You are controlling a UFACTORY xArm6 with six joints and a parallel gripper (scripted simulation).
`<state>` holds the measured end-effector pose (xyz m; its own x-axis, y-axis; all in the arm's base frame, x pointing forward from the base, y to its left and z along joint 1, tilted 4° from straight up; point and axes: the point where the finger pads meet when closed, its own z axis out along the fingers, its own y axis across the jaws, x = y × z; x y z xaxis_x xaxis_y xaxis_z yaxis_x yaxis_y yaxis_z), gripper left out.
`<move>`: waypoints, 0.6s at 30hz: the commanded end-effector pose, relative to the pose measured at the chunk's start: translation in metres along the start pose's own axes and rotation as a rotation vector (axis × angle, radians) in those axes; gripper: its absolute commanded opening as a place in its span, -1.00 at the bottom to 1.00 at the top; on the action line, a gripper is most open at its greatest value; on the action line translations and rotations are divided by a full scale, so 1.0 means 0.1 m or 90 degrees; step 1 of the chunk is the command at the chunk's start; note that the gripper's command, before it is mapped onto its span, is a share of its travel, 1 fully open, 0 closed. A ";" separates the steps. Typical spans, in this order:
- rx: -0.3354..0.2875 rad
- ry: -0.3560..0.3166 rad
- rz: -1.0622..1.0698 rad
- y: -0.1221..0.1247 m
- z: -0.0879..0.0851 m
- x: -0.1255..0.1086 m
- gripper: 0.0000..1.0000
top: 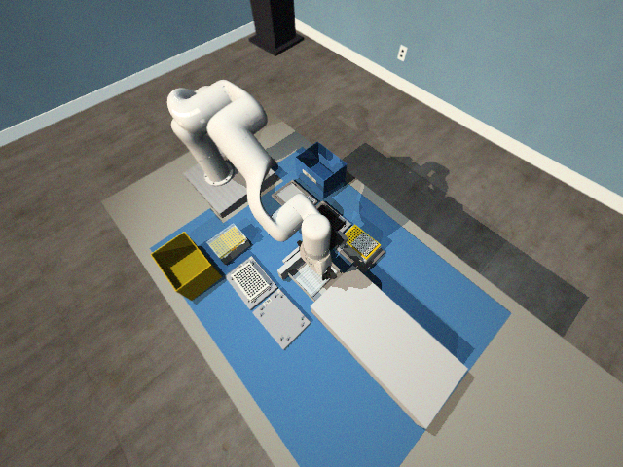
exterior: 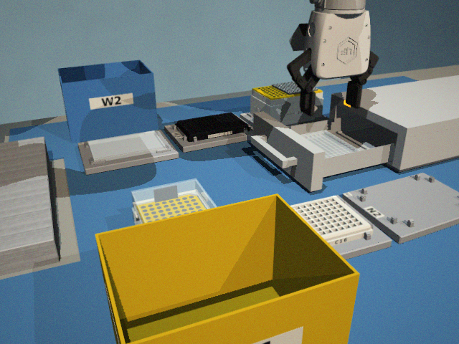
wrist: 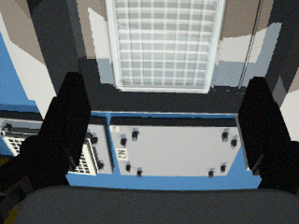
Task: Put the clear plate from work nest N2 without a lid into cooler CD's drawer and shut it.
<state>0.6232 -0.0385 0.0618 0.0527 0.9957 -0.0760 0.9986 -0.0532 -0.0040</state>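
The clear plate [exterior: 330, 142] lies flat on the floor of the cooler CD's open drawer [exterior: 318, 151]. It shows in the wrist view [wrist: 164, 25] as a pale grid. It also shows in the top view [top: 308, 279]. My gripper [exterior: 330, 102] is open and empty, well above the drawer and the plate. In the wrist view my gripper's fingers stand wide apart. The drawer's bar handle [exterior: 273, 151] faces the arm's base. The amber lamp [exterior: 346, 104] on the cooler's housing [exterior: 411, 118] is lit. Work nest N2 [exterior: 406, 201] holds nothing.
A yellow bin [exterior: 226, 274] stands in front, a blue bin W2 [exterior: 109, 97] at the back. A black plate [exterior: 211, 125], a lidded plate [exterior: 125, 146], a tip box [exterior: 172, 203], a white rack [exterior: 330, 216] and a yellow-topped box [exterior: 283, 96] surround the drawer.
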 end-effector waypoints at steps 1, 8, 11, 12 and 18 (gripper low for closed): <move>-0.004 0.000 0.000 0.02 -0.11 0.00 1.00; -0.004 0.000 0.000 0.02 -0.21 0.00 1.00; -0.004 0.000 0.000 0.02 -0.24 0.00 1.00; -0.004 0.000 0.000 0.02 -0.26 0.00 1.00; -0.004 0.000 0.000 0.02 -0.36 0.00 1.00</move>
<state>0.6235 -0.0365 0.0884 0.0527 0.9957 -0.0760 0.9986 -0.0532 -0.0036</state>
